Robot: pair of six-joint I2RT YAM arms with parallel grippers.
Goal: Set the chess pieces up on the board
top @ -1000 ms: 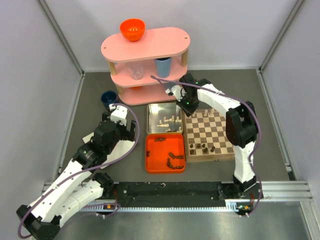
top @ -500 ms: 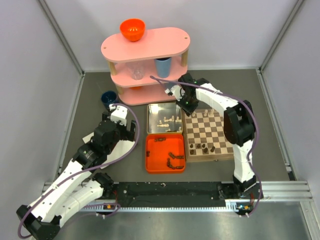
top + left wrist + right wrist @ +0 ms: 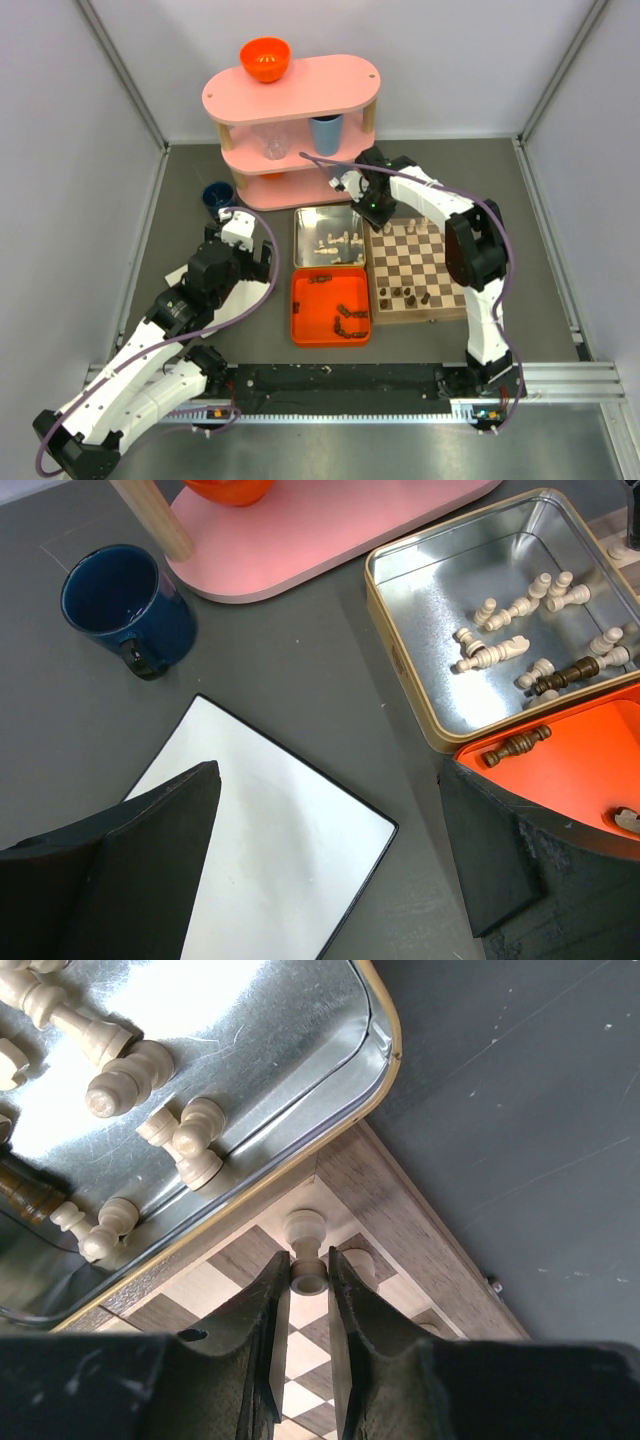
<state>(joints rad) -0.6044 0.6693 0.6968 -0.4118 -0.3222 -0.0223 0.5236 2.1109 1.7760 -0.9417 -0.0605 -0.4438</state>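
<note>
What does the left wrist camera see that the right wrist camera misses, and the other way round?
Only the left wrist view shows the blue mug, the white sheet, the pink shelf base and the orange tray. Only the right wrist view shows a corner of the board and the right gripper shut on one cream piece there. Both show the silver tin with loose cream pieces lying in it.
</note>
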